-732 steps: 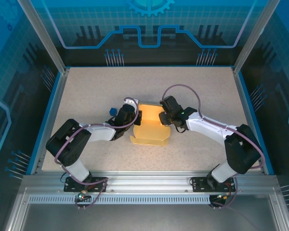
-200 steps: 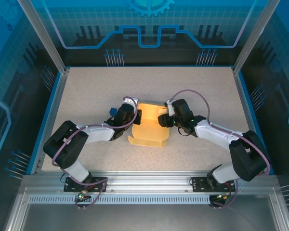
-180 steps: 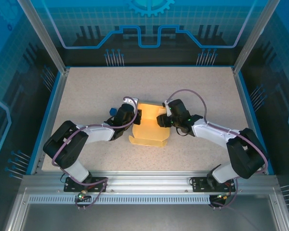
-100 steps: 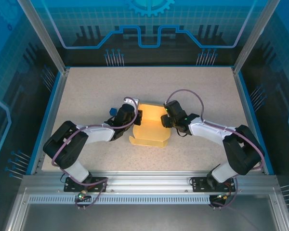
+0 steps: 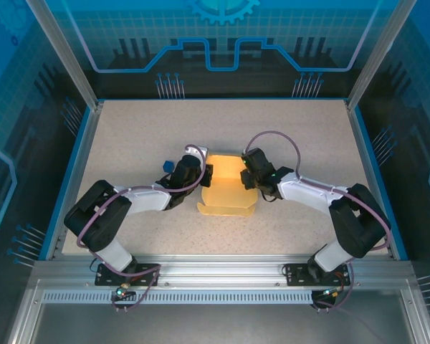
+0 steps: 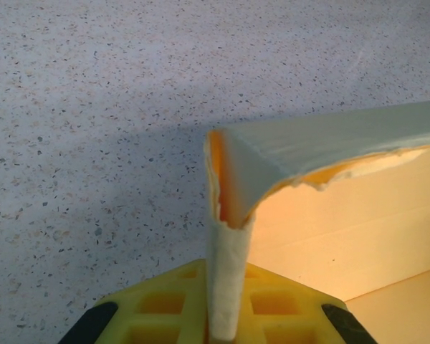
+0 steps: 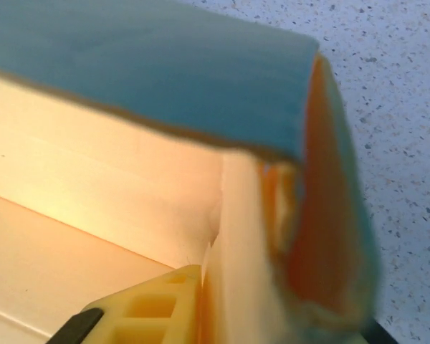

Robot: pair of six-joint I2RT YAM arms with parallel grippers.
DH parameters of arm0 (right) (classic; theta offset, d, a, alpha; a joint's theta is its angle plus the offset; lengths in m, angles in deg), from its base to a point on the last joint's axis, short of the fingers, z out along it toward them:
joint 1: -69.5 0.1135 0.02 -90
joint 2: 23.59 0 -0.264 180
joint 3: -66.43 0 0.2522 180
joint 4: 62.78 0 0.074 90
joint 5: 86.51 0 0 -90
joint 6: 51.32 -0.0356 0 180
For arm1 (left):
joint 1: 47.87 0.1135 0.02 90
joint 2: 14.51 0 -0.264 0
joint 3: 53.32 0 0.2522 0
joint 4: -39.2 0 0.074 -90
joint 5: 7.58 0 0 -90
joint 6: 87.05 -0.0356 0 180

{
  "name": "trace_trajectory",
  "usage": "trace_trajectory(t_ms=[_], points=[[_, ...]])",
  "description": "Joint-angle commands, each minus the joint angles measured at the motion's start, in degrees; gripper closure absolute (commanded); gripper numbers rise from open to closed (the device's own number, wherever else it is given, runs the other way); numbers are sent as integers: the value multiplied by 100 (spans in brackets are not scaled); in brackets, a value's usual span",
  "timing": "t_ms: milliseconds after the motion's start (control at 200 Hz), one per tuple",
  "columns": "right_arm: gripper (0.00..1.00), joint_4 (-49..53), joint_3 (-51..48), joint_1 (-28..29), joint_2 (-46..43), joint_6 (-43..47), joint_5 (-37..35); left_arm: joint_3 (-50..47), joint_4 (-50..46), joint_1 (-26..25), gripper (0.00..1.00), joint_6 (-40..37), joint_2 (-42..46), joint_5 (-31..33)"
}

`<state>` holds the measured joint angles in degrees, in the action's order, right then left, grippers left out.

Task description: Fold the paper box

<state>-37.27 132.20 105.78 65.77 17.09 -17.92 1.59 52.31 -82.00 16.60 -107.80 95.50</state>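
Paper box [image 5: 226, 193]: a pale yellow card box, partly folded. It sits in the middle of the top picture, on the speckled table [image 5: 143, 136]. Its far wall and both side walls stand up. The near part lies low and flat.

Left gripper [image 5: 206, 174]: it is at the box's left wall, just left of the middle of the top picture. It is pinched closed on that wall. In the left wrist picture the thin card edge stands straight up out of the yellow pads [image 6: 158, 304] at the bottom middle. The card is torn and rough along the top right.

Right gripper [image 5: 245, 174]: it is at the box's right wall, just right of the middle of the top picture. In the right wrist picture the wall stands right beside a yellow pad [image 7: 154, 304] at the bottom. The wall is blurry there. I cannot tell if this gripper is squeezing the wall or only around it.

Arms: both reach in from the bottom corners of the top picture and meet at the box.
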Motion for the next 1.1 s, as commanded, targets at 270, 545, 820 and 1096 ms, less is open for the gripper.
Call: trace_trajectory(t_ms=[270,545,820,1096], points=[[88,1181,530,446,588,-248,-1802,119,-50,16,88,34,145,140],[88,1669,744,493,1029,-423,-2287,101,-51,14,88,57,145,177],[89,2063,990,583,1392,-465,-2767,98,-55,11,88,59,136,186],[89,2260,1264,586,1477,-335,-2891,94,-69,15,88,50,144,195]])
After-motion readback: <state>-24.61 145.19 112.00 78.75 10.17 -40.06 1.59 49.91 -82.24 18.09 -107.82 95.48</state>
